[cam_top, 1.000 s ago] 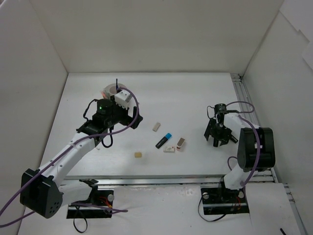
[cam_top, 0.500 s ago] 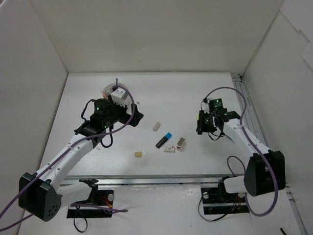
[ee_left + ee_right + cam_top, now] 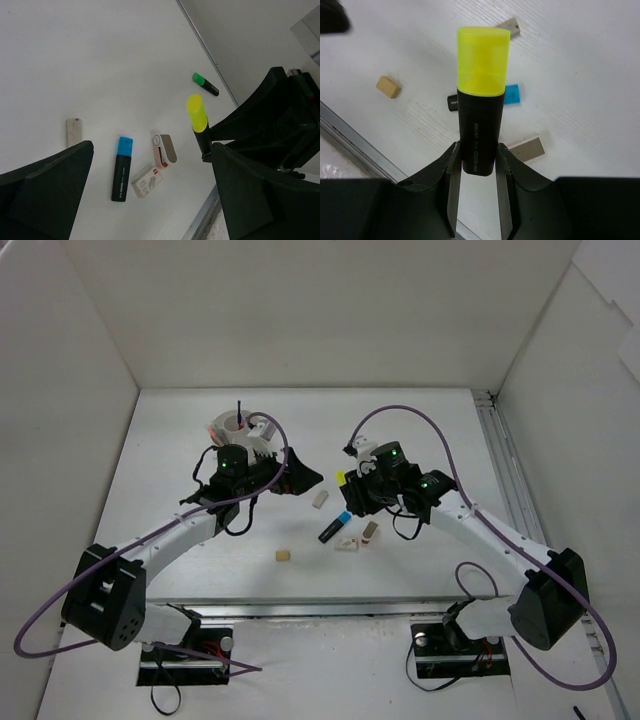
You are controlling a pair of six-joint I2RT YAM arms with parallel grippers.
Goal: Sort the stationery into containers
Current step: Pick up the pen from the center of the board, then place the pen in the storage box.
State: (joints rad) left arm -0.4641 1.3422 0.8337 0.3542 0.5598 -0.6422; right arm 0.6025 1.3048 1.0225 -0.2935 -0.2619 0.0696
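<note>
Right gripper [image 3: 478, 152] pinched a yellow-capped marker [image 3: 482, 100] by its black barrel, cap pointing away from the wrist, in the air above the loose pieces at mid-table. Left gripper [image 3: 302, 478], the second of two on the rig, hung with its jaws spread wide and nothing between them, near the yellow cap and just in front of the pot.

On the white table [image 3: 430, 430] stood one round white pot [image 3: 220, 426] at the far left, partly hidden behind the left wrist. One dark pen [image 3: 238, 408] stood upright in it, and something reddish showed at its left rim; which compartment held either could not be told.

Three markers were in view: the held one, a blue-capped marker [image 3: 121, 167] lying flat among the small pieces, and a green-capped marker [image 3: 205, 84] lying well apart near the table's right edge.

Four small pieces lay on the table: one white eraser [image 3: 147, 181] with print, just beside the blue-capped marker; one pink-and-brown piece [image 3: 164, 150] of uncertain kind, just beside that; one grey-beige slab [image 3: 74, 131] toward the pot; and one tan block [image 3: 284, 555] nearest the arms' bases.
</note>
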